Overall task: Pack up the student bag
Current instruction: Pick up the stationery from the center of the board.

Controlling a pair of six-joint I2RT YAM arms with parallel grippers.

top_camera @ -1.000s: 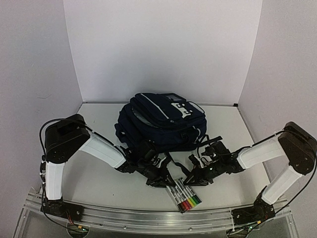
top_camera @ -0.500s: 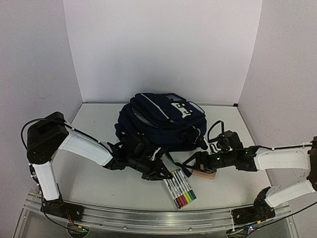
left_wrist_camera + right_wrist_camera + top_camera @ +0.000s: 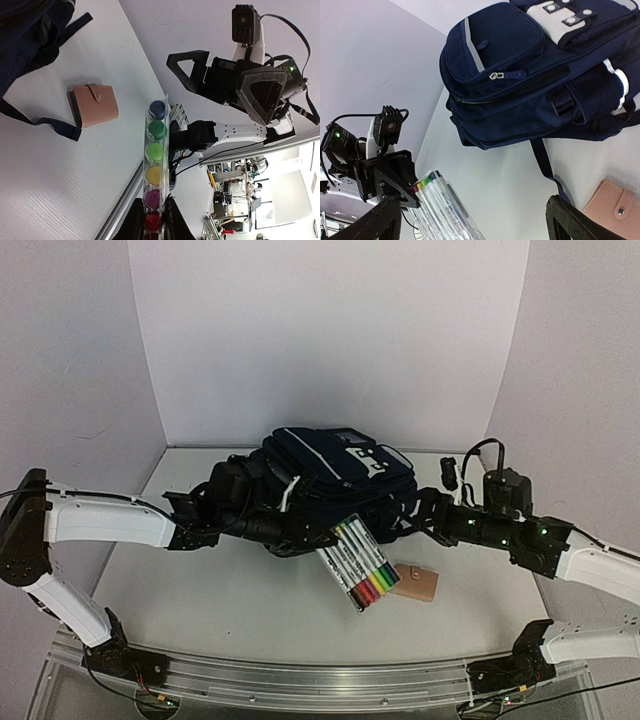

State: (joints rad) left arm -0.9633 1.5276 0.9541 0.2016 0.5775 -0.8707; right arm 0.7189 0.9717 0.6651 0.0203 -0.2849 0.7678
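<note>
- The marker pack (image 3: pixel 358 562) is pinched at one end by the left gripper (image 3: pixel 152 222) and held in the air at the centre of the top view, tilted, above the table (image 3: pixel 230 600)
- The right gripper (image 3: pixel 428 512) is empty, with its fingers (image 3: pixel 570 220) spread wide; it hangs at the right of centre, near the bag's lower right corner
- The bag (image 3: pixel 335 475) lies at the middle of the top view, towards the back wall, front pocket upward, with its straps trailing towards the lower edge
- A pink wallet (image 3: pixel 415 582) lies on the table just right of the markers, apart from both grippers
- The step in hand is judged to be carrying the markers to the bag
- In the right wrist view the zips appear closed, and no open mouth can be made out
- The next move is judged to need an opening: a zip pulled or a flap held wide by the right gripper, so that the pack can be slid in end first
- The wallet is not yet packed
</note>
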